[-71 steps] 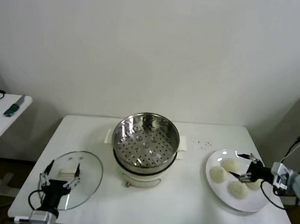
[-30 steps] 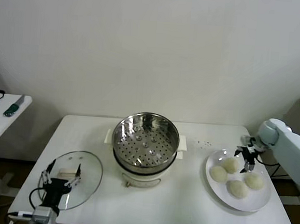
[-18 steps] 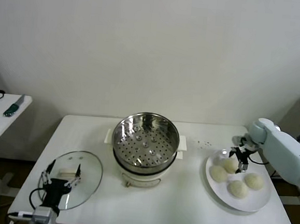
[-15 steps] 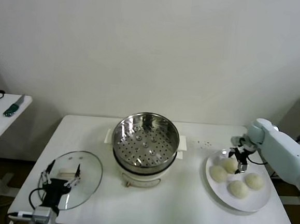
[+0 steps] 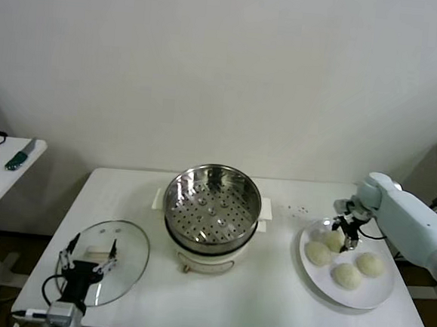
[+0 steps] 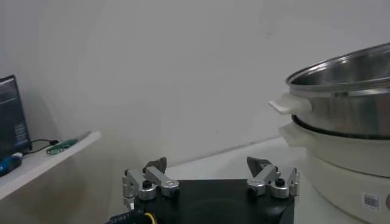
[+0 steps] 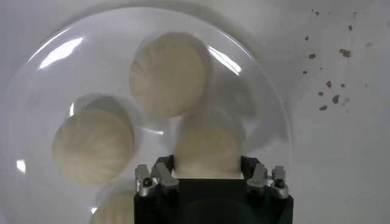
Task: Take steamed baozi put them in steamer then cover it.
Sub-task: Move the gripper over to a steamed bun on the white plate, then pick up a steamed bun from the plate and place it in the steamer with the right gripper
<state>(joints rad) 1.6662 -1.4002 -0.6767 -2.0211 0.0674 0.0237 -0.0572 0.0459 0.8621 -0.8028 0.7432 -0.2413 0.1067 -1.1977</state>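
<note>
Now one of the four cream-white domed baozi (image 5: pixel 336 240) on the flat white plate (image 5: pixel 344 295) is clasped by the right gripper (image 5: pixel 345 236); the left gripper (image 5: pixel 90 257) is parked, spread wide, over the glass lid (image 5: pixel 132 255), beside the shiny steel steamer (image 5: pixel 212 205).

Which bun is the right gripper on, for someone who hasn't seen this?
Find the white plate at the table's right end, holding four buns. It is the rear bun, nearest the wall. Only that one sits between the right gripper's fingers.
</note>
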